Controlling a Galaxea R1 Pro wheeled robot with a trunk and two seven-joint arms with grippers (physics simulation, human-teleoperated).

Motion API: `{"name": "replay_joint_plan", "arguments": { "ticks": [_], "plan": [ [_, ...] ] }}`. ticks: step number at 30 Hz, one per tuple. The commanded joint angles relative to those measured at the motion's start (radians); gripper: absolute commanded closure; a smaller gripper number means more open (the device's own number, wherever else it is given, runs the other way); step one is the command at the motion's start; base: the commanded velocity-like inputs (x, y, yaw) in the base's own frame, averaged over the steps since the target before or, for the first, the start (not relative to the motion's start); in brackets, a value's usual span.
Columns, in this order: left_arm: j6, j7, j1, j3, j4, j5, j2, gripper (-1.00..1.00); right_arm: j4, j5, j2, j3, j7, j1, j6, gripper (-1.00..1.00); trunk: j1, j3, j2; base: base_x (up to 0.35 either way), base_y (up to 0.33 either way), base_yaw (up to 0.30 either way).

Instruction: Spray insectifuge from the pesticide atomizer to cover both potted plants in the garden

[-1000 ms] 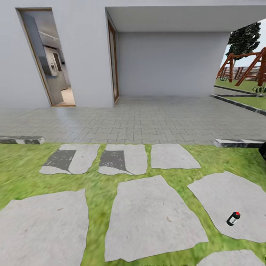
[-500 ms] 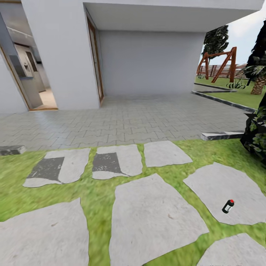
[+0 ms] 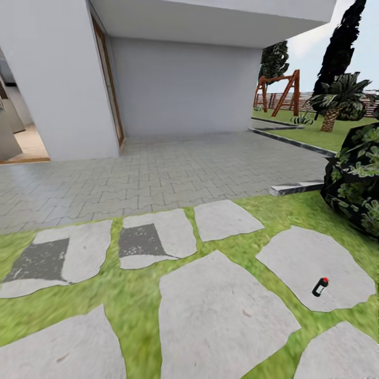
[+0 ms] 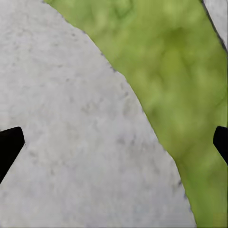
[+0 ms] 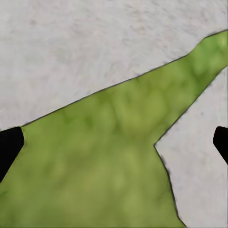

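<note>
Both claws hang spread wide and empty: the left gripper (image 4: 114, 137) shows dark fingertips at opposite edges of its wrist view over a grey stepping slab (image 4: 71, 133) and grass, and the right gripper (image 5: 114, 137) shows the same wide gap above a wedge of lawn (image 5: 104, 156) between slabs. Nearest in the head view lie big pale slabs set in grass. On a slab to the right, in the middle distance, the pesticide atomizer (image 3: 320, 287) stands upright, small and dark with a red cap. Just beyond it, at the right edge, stands a dark leafy shrub (image 3: 358, 184). Farther off come the paved terrace (image 3: 173, 179), the white house wall, and a wooden swing frame (image 3: 279, 89) with a palm (image 3: 337, 97) behind. The bottle looks light and round, so a careless reach could knock it off the slab into the grass, and driving close could brush the shrub.
</note>
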Motion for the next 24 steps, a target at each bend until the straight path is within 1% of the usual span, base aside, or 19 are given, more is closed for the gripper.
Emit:
{"name": "replay_joint_plan", "arguments": {
  "ticks": [1,17,21,24],
  "plan": [
    [-0.003,0.0,0.0,0.0,0.001,0.0,0.0,-1.0,0.001,-0.001,0.0,-0.001,-0.001,-0.001,-0.003,-1.0,0.0,-0.001,0.0,0.198,0.297,-0.28],
    [-0.003,0.0,0.0,0.0,0.001,0.0,0.0,-1.0,0.001,-0.001,0.0,-0.001,-0.001,-0.001,-0.003,-1.0,0.0,-0.001,0.0,0.187,0.293,-0.28],
    [-0.003,0.0,0.0,0.0,0.001,-0.001,0.0,-1.0,0.001,-0.001,0.0,-0.001,-0.001,-0.001,-0.003,-1.0,0.0,-0.001,0.0,0.168,0.216,-0.28],
    [-0.003,0.0,0.0,0.0,0.001,-0.001,0.0,-1.0,0.001,-0.001,0.0,-0.001,-0.001,-0.001,-0.002,-1.0,0.0,-0.001,0.0,0.124,0.107,-0.28]
  ]
}}
